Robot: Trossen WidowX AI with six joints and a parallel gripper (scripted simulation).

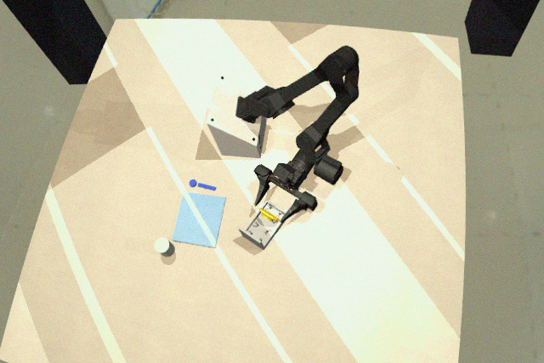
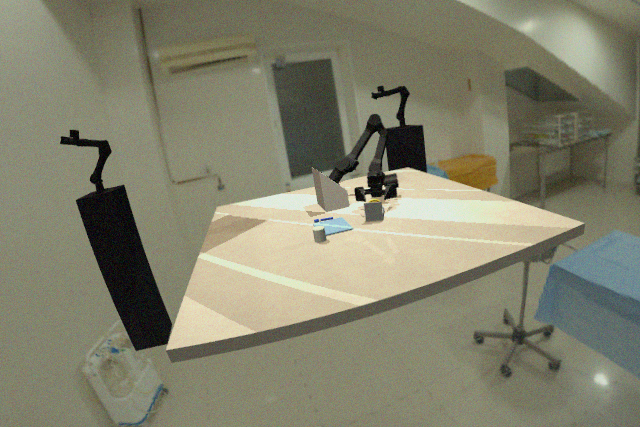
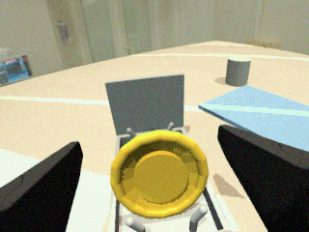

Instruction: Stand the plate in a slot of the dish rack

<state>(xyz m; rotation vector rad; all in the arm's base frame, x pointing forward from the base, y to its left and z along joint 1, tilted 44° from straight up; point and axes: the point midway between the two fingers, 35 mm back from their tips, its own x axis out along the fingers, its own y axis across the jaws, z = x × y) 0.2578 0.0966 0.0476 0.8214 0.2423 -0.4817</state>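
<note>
The table carried everything, its top banded in tan and pale stripes. The arm rose from its base and folded down toward the table's middle. A grey wedge-shaped panel stood beside the arm's base. A blue mat lay flat, close beside the rack on the far side from the arm. The gripper hung low at the near end of the rack, its fingers spread wide on either side and closed on nothing. The rack was a small grey tray with a raised back wall and pairs of upright rails. The plate, yellow, stood upright in the rack between the rails, at the end nearest the gripper, its face toward the wrist camera; neither finger touched it. A white cup stood just beside the mat's corner. A blue spoon lay near the mat's other end.
</note>
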